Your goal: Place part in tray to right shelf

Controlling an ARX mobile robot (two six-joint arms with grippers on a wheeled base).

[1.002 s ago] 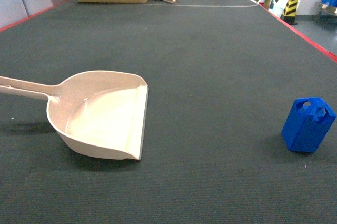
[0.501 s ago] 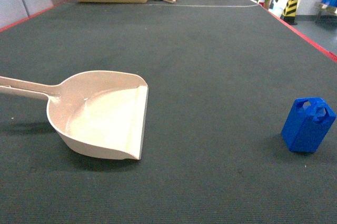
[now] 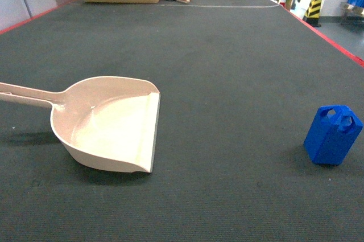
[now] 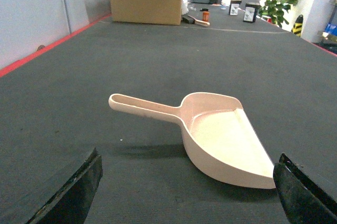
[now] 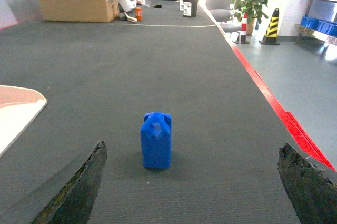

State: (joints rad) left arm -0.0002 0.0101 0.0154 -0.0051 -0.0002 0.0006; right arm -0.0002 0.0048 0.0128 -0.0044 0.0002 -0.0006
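We have the blue part standing upright on the dark mat at the far right, well apart from the cream tray, which lies on the left with its handle pointing away to the left and its flat lip facing the part. Nothing is in the tray yet, and a shelf shows only in the background, off to the right.

Our left gripper hangs with its jaws spread wide, the tray framed between the dark fingers but not touched. Our right gripper is likewise released and empty, lined up on the part from the near side, its fingers well short of it.

The risks we see from here:

- The part is narrow and stands on its small base, so a finger that brushes it before closing could tip it over or push it along the mat.
- It sits well in from the red edge of the mat, so only a long shove to the right could send it off.
- Its top is tapered; a grip placed too high may slide off.
- The tray looks glossy and shallow at the lip, so a dropped part may skid out the front, and more so once the tray is lifted by its long handle and tilts.
- How firmly the tray rests on the mat is hard to tell; its handle appears raised.
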